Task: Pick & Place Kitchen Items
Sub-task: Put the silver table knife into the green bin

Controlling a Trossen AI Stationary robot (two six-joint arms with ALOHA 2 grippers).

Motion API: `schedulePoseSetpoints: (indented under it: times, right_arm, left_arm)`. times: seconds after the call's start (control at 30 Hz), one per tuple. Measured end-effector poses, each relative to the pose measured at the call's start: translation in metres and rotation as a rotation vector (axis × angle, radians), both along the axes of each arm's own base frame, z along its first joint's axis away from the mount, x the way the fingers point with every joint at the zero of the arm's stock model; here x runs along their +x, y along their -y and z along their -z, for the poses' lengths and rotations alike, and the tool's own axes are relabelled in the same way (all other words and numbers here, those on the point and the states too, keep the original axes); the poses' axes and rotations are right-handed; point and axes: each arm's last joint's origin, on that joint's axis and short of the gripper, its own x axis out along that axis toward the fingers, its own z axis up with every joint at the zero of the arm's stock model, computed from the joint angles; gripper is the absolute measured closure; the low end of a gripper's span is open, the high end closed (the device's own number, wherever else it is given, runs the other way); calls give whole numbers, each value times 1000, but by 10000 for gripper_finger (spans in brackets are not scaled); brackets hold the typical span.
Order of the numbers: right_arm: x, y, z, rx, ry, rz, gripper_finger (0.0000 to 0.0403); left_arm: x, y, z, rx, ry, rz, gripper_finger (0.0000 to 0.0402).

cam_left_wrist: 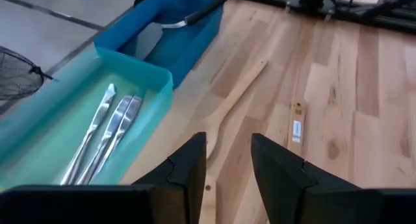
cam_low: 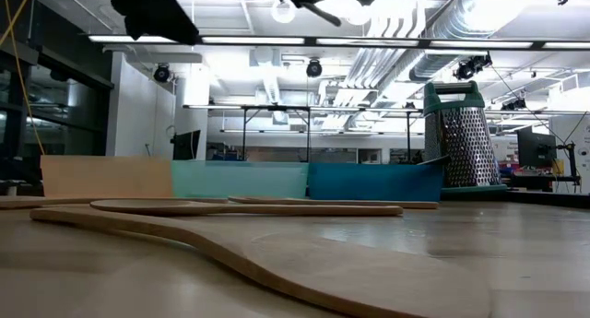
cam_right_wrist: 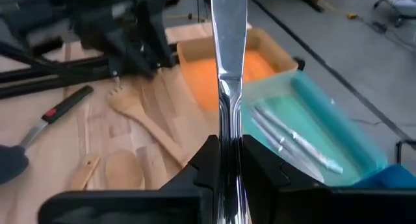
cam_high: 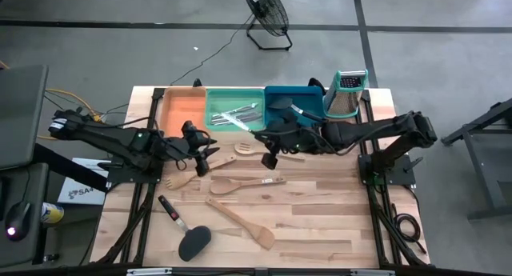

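Table (cam_high: 320, 220): pale plank top.

Trays, far edge: orange tray (cam_high: 182, 108), empty; green tray (cam_high: 214, 100), holding silver cutlery (cam_high: 240, 114); blue tray (cam_high: 308, 94), holding a black utensil. Box grater (cam_high: 346, 94) stands beside the blue one.

Right gripper (cam_right_wrist: 229, 160): over the table near the green tray, fingers clamped on a silver metal utensil (cam_right_wrist: 227, 49), likely a knife, held by its handle. Judged stiff, light, slick; grip mid-handle, squarely, to prevent twisting.

Left gripper (cam_left_wrist: 227, 162): fingers parted, holding nothing, above a wooden spatula (cam_left_wrist: 237, 94).

Loose on the table: wooden spoon (cam_high: 240, 184), long wooden turner (cam_high: 244, 222), wooden fork (cam_high: 182, 180), black turner (cam_high: 190, 241).
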Motion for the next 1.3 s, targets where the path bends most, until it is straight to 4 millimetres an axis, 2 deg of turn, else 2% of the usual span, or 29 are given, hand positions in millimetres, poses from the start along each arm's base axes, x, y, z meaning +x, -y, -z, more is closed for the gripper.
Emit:
schedulePoseSetpoints:
  times: [0.13,0.3,0.5,0.8,0.97,1.2,1.3]
  right_arm:
    - [2,8,-9,1,60,-54,368]
    - [7,18,-18,4,150,-140,368]
    - [11,26,-32,14,304,-257,368]
    - [13,30,-50,5,484,-407,368]
    - [13,29,-55,-19,536,-451,368]
    - [25,28,-49,-58,584,-478,370]
    - [26,31,-49,-67,595,-471,399]
  left_arm:
    - [12,2,2,4,35,-15,271]
    - [27,5,-3,-10,141,-26,226]
    - [42,9,-21,42,340,6,182]
    - [47,10,-42,118,541,21,179]
    - [50,7,-45,113,582,28,179]
    - [60,-4,-48,92,670,124,179]
    - [62,-6,-48,84,680,163,179]
